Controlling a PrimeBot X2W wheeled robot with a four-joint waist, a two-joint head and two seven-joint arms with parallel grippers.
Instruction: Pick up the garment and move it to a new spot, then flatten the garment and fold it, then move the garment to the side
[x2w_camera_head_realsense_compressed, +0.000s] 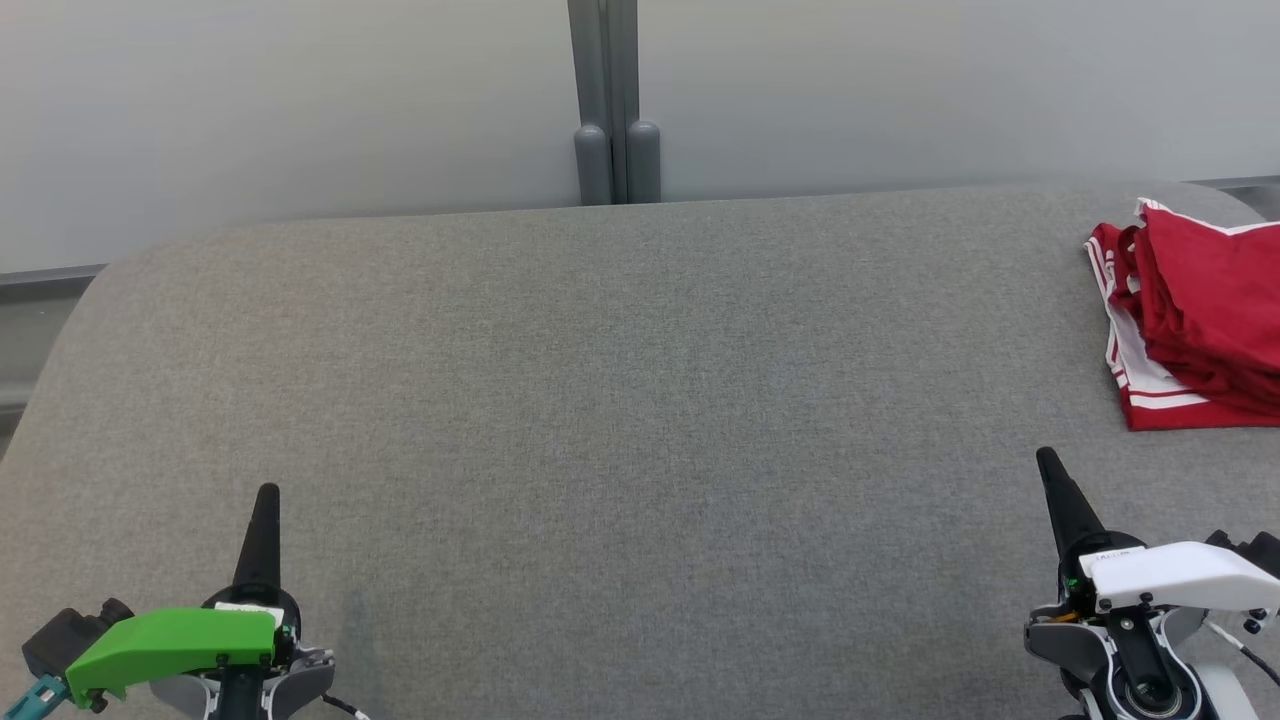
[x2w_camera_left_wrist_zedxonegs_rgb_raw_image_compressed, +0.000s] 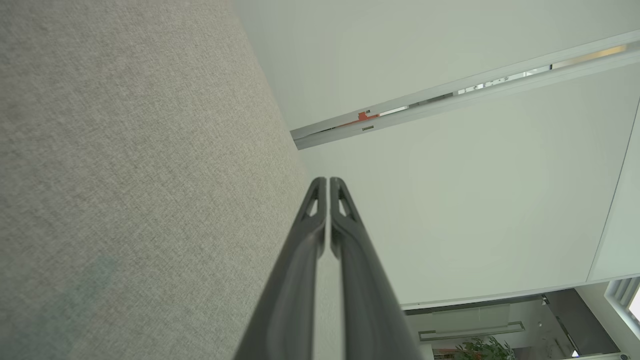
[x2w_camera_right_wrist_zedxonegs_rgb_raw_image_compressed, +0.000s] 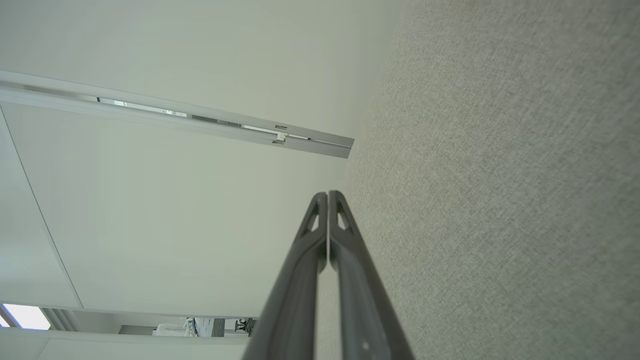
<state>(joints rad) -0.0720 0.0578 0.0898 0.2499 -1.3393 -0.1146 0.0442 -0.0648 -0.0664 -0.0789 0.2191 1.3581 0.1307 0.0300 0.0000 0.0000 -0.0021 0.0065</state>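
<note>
Head view shows the garment (x2w_camera_head_realsense_compressed: 1200, 330) at the far right of the grey fabric-covered surface (x2w_camera_head_realsense_compressed: 620, 400), cut off by the picture's right edge. It is red cloth with white trim. Thin white stripes run along its left hem, a white band shows at the lower left corner, and a white edging line crosses the top. It lies folded into a compact bundle of several layers. The upper layers are creased and stepped back from the lower ones, so the striped bottom layer sticks out toward the left and the near side. The bundle rests flat on the surface, close to its rounded far right corner.

The left end effector (x2w_camera_head_realsense_compressed: 268, 495) sits at the lower left, with a green cover (x2w_camera_head_realsense_compressed: 170, 645) on its wrist. Its two dark fingers are pressed together into a single point aimed up the picture. The right end effector (x2w_camera_head_realsense_compressed: 1047, 458) sits at the lower right, with a white cover (x2w_camera_head_realsense_compressed: 1170, 570) on its wrist. Its fingers are likewise together and lean slightly leftward. Its tip is near the garment's lower left corner but apart from it, and it grips nothing.

Left wrist view has the left end effector (x2w_camera_left_wrist_zedxonegs_rgb_raw_image_compressed: 328, 181) with fingertips meeting, the surface (x2w_camera_left_wrist_zedxonegs_rgb_raw_image_compressed: 125, 175) alongside it and pale wall panels (x2w_camera_left_wrist_zedxonegs_rgb_raw_image_compressed: 475, 200) beyond. Right wrist view has the right end effector (x2w_camera_right_wrist_zedxonegs_rgb_raw_image_compressed: 328, 195) with tips touching, beside the surface (x2w_camera_right_wrist_zedxonegs_rgb_raw_image_compressed: 500, 200).
</note>
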